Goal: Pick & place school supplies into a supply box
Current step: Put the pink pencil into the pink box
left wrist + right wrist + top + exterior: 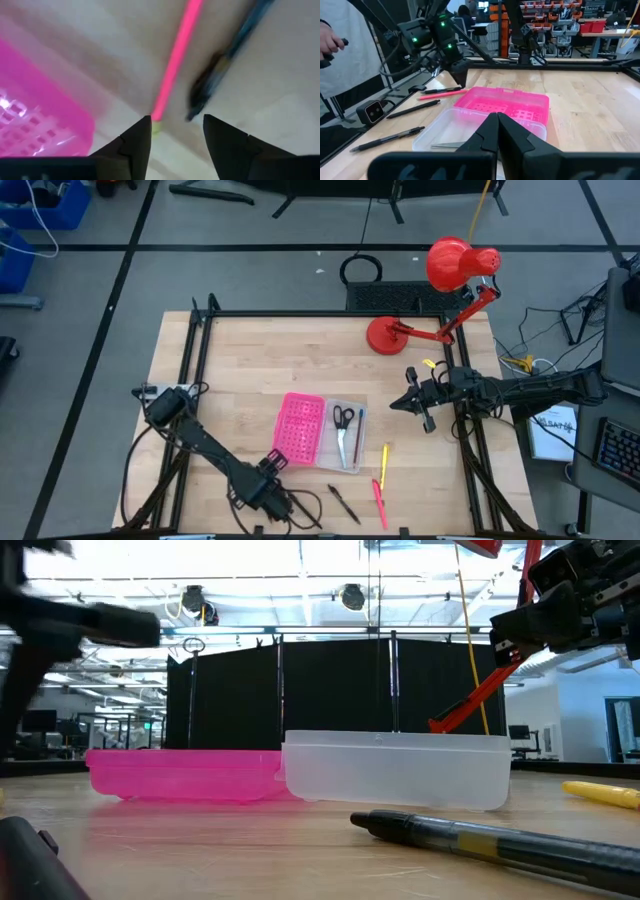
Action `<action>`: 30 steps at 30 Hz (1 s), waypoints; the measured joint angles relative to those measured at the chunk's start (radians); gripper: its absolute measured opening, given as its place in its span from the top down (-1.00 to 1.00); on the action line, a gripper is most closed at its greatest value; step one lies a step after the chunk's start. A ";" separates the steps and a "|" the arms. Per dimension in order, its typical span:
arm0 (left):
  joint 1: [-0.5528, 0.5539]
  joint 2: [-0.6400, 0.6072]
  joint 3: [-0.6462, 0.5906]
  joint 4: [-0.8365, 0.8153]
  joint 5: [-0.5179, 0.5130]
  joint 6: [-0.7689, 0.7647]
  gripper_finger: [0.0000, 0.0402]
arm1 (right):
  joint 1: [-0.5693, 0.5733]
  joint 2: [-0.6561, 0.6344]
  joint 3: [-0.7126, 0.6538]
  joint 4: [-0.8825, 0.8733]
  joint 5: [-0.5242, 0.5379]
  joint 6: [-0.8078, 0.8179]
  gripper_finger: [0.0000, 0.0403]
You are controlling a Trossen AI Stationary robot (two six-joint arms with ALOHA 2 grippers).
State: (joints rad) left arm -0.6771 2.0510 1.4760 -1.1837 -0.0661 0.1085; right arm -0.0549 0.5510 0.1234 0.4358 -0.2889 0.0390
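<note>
The supply box lies open mid-table: the clear case (349, 442) and its pink perforated lid (300, 430) side by side. Scissors (343, 420) and a dark red pen (359, 432) lie in the clear half. A yellow pencil (384, 454), a pink pen (380, 502) and a black pen (343, 502) lie on the wood near the box. My left gripper (277, 463) is open by the lid's near corner, just above the pink pen's end (156, 125), with the black pen (225, 60) beside it. My right gripper (414, 404) is shut, in the air to the right of the box.
A red desk lamp (440, 300) stands at the table's far right. Black frame rails (200, 360) run along the table's left, far and right sides. Another dark pen (385, 140) lies near the table's near edge. A person's hand (330, 45) shows beyond the table.
</note>
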 joint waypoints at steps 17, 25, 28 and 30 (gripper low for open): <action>0.061 -0.006 -0.136 0.105 -0.010 0.176 0.45 | 0.000 0.001 0.000 -0.018 0.007 -0.025 1.00; 0.086 -0.002 -0.108 0.122 -0.009 0.241 0.46 | 0.000 0.017 0.000 -0.029 0.007 -0.025 1.00; 0.092 -0.002 -0.107 0.128 -0.008 0.240 0.46 | 0.000 0.027 0.000 -0.031 0.007 -0.025 1.00; 0.093 -0.002 -0.107 0.130 -0.002 0.239 0.46 | 0.000 0.035 0.000 -0.030 0.007 -0.025 1.00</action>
State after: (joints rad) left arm -0.5839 2.0495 1.3689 -1.0538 -0.0678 0.3473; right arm -0.0551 0.5862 0.1234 0.4057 -0.2819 0.0143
